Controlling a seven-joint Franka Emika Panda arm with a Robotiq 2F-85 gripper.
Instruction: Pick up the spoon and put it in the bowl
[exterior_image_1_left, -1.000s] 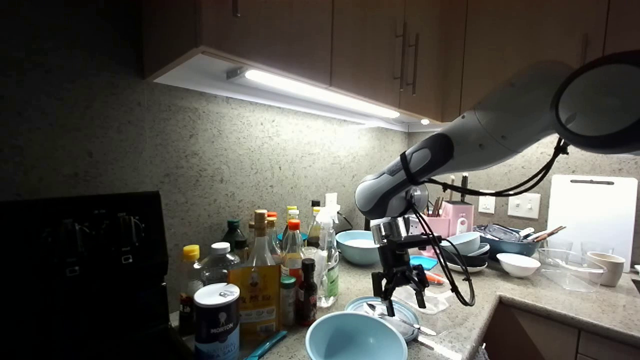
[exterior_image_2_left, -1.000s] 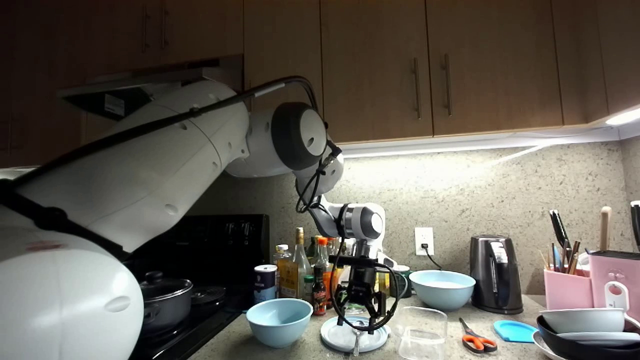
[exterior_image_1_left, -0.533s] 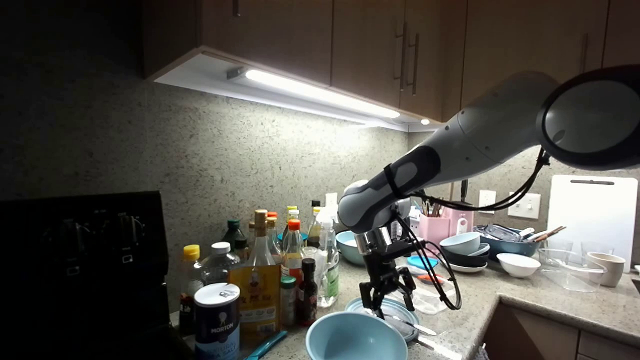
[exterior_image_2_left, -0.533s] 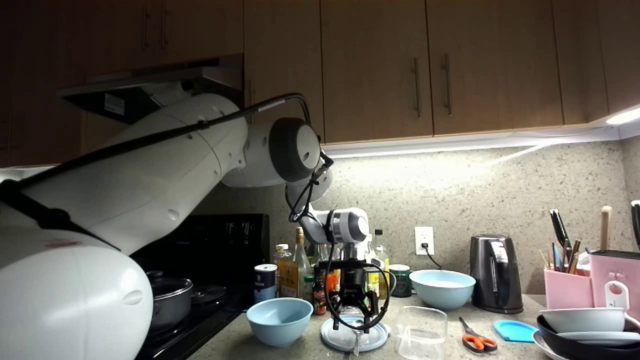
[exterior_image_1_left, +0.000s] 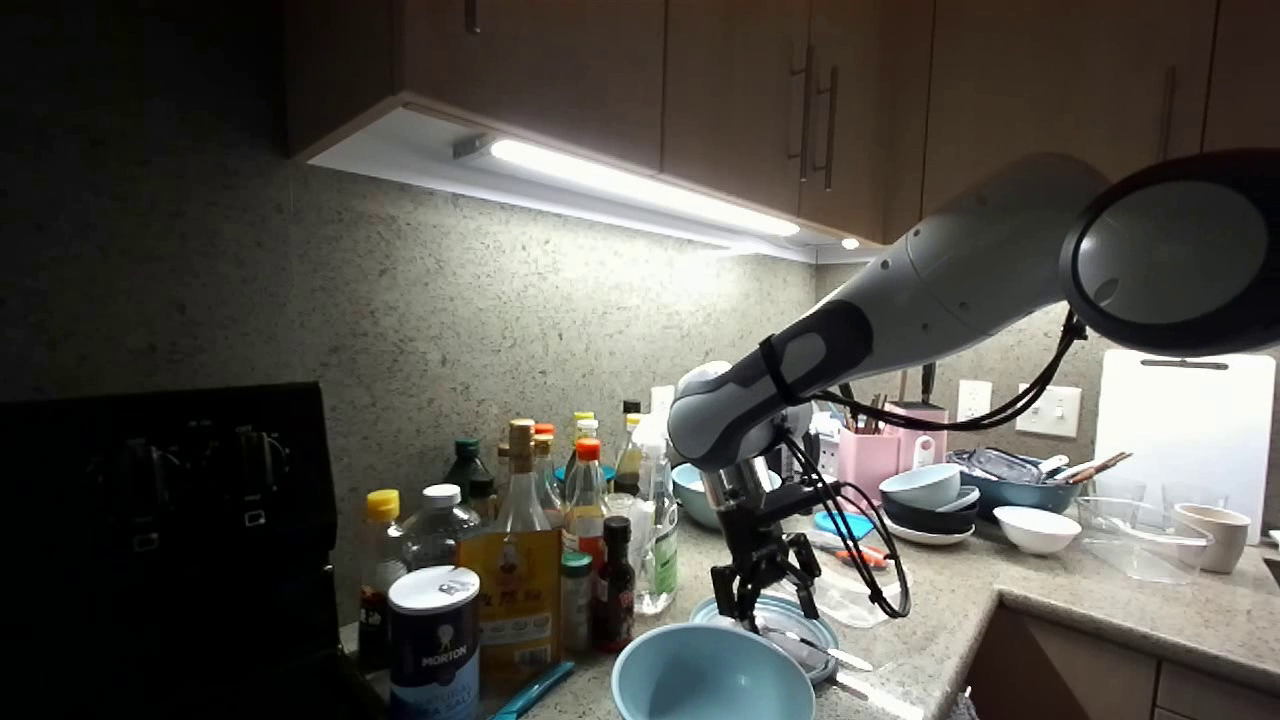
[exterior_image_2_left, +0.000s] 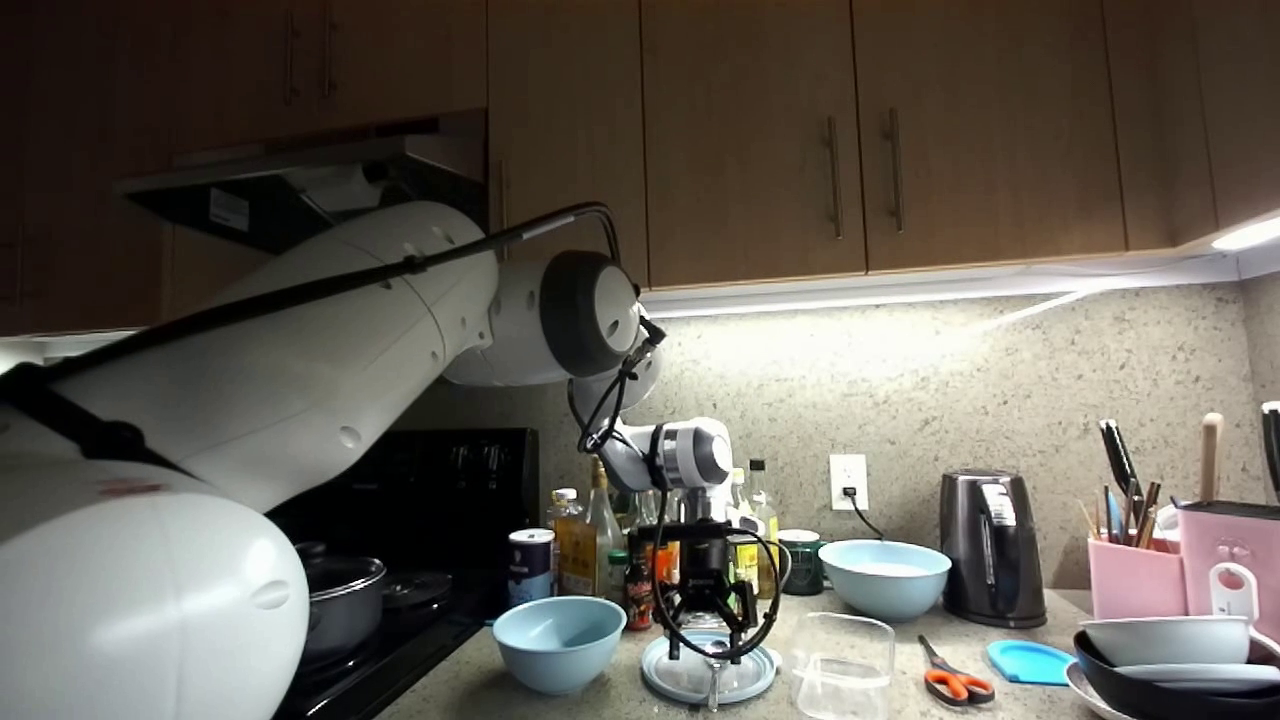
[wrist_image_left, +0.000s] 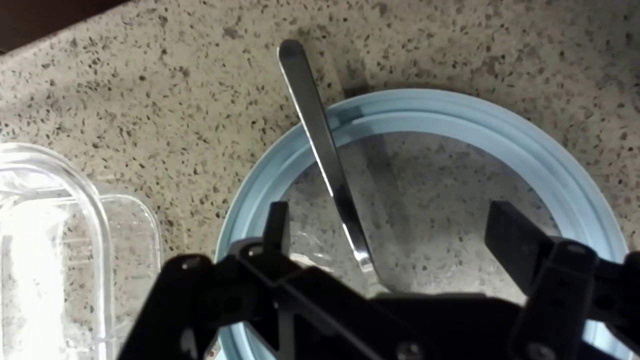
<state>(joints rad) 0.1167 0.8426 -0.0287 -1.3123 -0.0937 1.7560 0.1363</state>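
A metal spoon (wrist_image_left: 320, 135) rests across a round lid (wrist_image_left: 420, 102) with a blue rim and clear middle, its handle jutting past the rim. Its scoop end is hidden behind the gripper in the wrist view but shows on the lid (exterior_image_2_left: 655, 680) in an exterior view. My gripper (wrist_image_left: 387, 225) is open above the lid. The spoon's shaft runs between the fingers, nearer the one at image left, apparently touching neither. The pale teal-blue bowl (exterior_image_1_left: 712, 680) stands beside the lid; in an exterior view this bowl (exterior_image_2_left: 558, 650) is left of the gripper (exterior_image_2_left: 704, 652).
A clear plastic container (exterior_image_2_left: 845, 670) is close beside the lid, with orange-handled scissors (exterior_image_2_left: 958, 686) farther right. Several bottles (exterior_image_1_left: 520, 580) and a salt canister (exterior_image_1_left: 434, 640) line the counter. Another light-blue bowl (exterior_image_2_left: 885, 580) and a kettle (exterior_image_2_left: 993, 550) stand at the back.
The arm has come lower, and the gripper has shifted left over the lid in both exterior views, mostly during the first half second. It stays open; the spoon and bowl have not moved.
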